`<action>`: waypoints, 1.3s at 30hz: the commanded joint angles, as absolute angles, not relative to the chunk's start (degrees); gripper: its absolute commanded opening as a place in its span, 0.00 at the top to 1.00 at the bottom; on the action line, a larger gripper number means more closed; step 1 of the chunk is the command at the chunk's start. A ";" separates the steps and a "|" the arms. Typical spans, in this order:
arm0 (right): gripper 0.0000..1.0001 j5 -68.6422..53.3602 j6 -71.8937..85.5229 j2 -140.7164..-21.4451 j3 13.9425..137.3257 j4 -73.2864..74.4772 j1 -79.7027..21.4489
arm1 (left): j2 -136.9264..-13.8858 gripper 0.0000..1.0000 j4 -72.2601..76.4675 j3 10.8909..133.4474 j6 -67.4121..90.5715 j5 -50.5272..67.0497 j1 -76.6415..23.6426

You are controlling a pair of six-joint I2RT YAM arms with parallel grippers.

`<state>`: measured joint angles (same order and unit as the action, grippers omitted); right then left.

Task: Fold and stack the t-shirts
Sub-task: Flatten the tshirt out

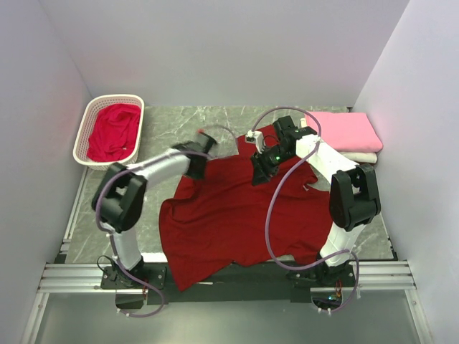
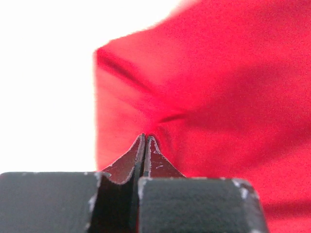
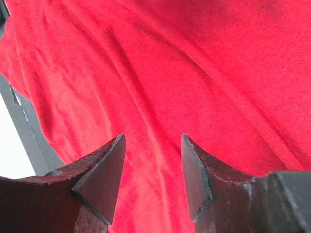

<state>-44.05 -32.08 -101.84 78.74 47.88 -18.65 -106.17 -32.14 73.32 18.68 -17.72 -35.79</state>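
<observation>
Stacked in far right corner of worktop (image 1: pixel 179 118): pink t-shirt (image 1: pixel 348 130) on white t-shirt (image 1: pixel 361 157). Unfolded mid-worktop: dark red t-shirt (image 1: pixel 237 215), left gripper (image 2: pixel 146 137) seemingly clenched on it, right gripper (image 3: pixel 151 138) released. Crimson t-shirt (image 1: pixel 113 132) in basket (image 1: pixel 81 140).

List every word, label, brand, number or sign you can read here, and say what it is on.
None. No readable text shows on the dark red t-shirt, the folded pink t-shirt, the crimson t-shirt or the white lattice basket.
</observation>
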 commanded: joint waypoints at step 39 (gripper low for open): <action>0.42 -24.44 -12.76 -140.70 137.53 48.26 -6.77 | -66.36 0.17 -21.89 52.38 20.40 -0.44 -8.44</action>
